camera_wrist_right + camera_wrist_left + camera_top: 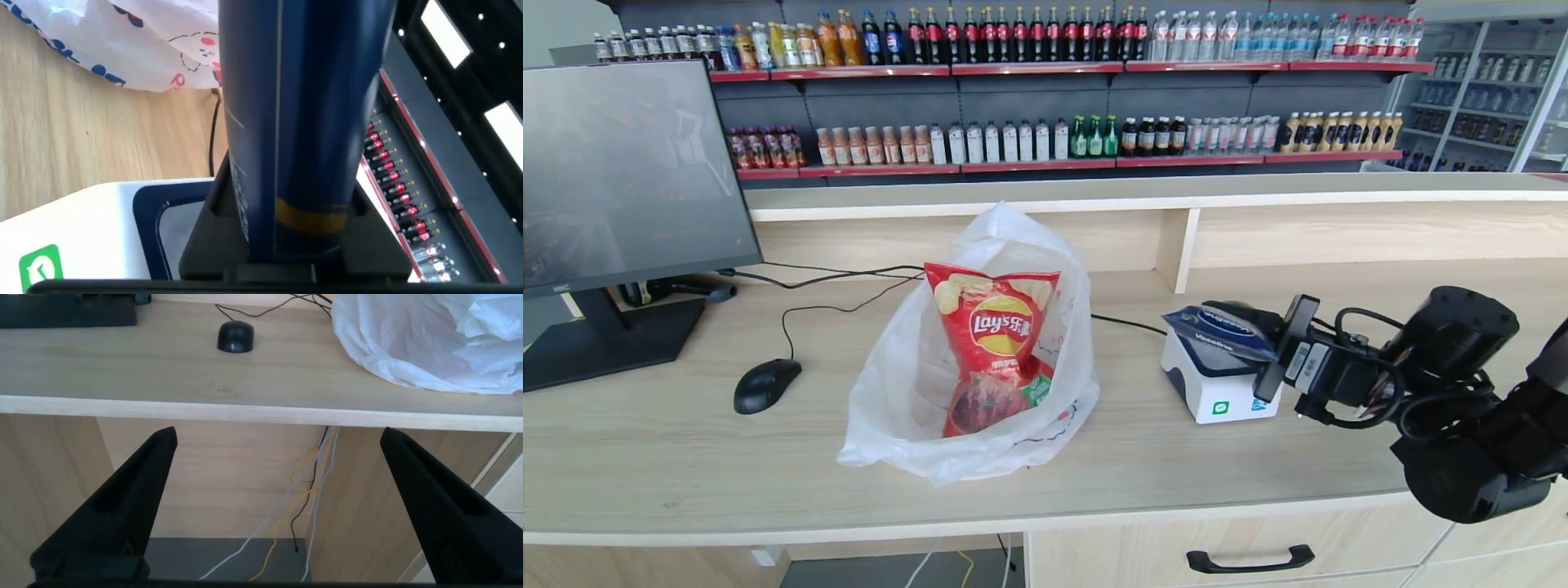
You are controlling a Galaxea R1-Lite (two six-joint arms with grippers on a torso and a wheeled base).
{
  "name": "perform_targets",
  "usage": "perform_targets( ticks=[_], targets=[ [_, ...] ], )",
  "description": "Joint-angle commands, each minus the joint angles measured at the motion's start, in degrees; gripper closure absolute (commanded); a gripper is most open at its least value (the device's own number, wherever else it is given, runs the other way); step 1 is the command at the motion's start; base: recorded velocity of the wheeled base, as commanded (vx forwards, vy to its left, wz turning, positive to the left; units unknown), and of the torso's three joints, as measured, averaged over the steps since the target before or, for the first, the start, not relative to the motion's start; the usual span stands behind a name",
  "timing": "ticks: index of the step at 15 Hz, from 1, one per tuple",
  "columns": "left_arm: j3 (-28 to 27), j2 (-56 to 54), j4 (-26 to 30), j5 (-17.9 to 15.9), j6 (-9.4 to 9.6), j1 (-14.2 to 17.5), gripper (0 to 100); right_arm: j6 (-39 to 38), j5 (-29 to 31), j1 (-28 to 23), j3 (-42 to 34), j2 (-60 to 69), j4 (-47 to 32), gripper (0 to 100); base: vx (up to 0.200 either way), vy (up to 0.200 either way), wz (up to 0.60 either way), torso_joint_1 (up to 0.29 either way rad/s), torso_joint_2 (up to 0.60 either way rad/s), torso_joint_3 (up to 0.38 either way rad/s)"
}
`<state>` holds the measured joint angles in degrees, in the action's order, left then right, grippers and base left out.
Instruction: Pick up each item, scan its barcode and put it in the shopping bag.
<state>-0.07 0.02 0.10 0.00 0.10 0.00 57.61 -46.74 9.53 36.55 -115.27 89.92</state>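
The translucent white plastic shopping bag [894,384] carries small red and blue printed figures; the glossy red crisp packet [995,343] bears a round yellow-and-red logo, pale yellow crisps and 1 green patch low down; the dark blue glossy plastic tube [302,106] shows 1 gold band and faint white lettering; the white box-shaped scanner [1225,396] has a dark blue top and 1 green square mark; the rounded black computer mouse [766,385] is plain; the long flat counter [686,457] is pale wood-grain; the left gripper [278,433] is matt black.
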Motion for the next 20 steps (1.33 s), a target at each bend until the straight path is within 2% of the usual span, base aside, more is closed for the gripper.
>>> perform_targets(
  ticks=[1,4,20],
  targets=[
    [0.0,0.0,0.0,0.0,-0.01,0.0,0,-0.1,0.0,0.2,0.8,-0.6,0.1,100,0.000,0.000,0.00,0.000,0.00,0.000],
    [0.1,0.0,0.0,0.0,-0.01,0.0,0,1.1,0.0,0.0,-1.8,0.1,0.1,100,0.000,0.000,0.00,0.000,0.00,0.000],
    [0.1,0.0,0.0,0.0,-0.01,0.0,0,2.9,-1.2,0.3,-3.8,0.0,0.1,100,0.000,0.000,0.00,0.000,0.00,0.000]
  ],
)
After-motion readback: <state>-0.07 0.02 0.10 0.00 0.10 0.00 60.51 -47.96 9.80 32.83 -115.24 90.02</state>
